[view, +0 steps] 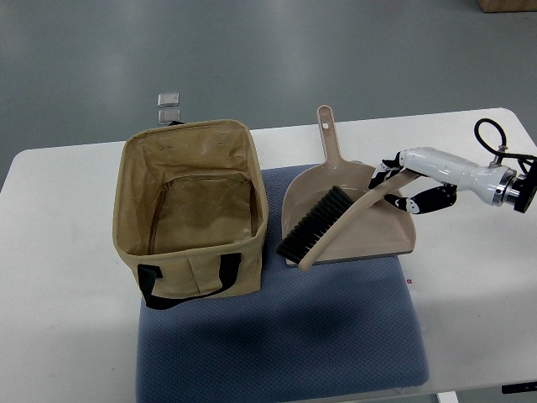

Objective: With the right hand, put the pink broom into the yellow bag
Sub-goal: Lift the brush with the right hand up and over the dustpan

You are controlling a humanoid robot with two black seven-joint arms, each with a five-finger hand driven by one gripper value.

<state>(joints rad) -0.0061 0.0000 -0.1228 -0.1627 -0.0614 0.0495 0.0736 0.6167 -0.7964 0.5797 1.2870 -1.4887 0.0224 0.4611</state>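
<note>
White table [59,277] carries blue mat [285,336], grey floor [252,50] behind.

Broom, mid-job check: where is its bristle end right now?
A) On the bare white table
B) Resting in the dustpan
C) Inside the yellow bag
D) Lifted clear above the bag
B: the broom lies with its dark bristles in the dustpan, its handle running up to the right hand; the yellow bag holds nothing.
</note>
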